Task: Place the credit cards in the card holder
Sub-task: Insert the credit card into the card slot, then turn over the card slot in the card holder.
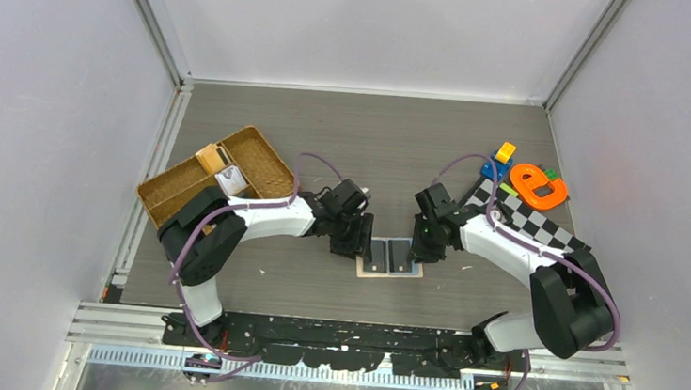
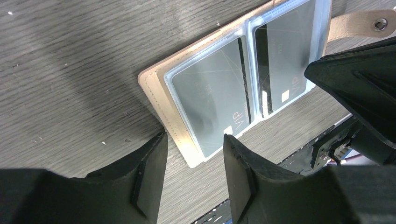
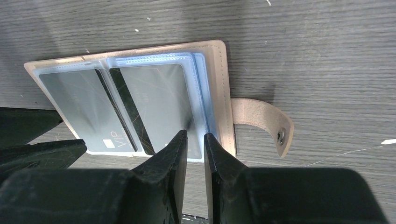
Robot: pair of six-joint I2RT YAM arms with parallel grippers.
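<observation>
The peach-beige card holder (image 1: pixel 391 257) lies open flat on the table between my two grippers, its snap tab (image 3: pixel 261 122) sticking out to the right. Two grey credit cards sit inside its clear sleeves: one marked VIP (image 2: pixel 210 93) and one beside it (image 2: pixel 282 60). My left gripper (image 2: pixel 194 144) is open at the holder's near left corner, with that corner between its fingers. My right gripper (image 3: pixel 196 137) has its jaws a narrow gap apart, tips over the near edge of the right sleeve (image 3: pixel 161 100), and nothing is held between them.
A brown wicker tray (image 1: pixel 260 155) with small items stands at the back left. At the right lie a checkered mat (image 1: pixel 519 215), an orange ring toy (image 1: pixel 538 185) and a yellow block (image 1: pixel 506 151). White walls enclose the table.
</observation>
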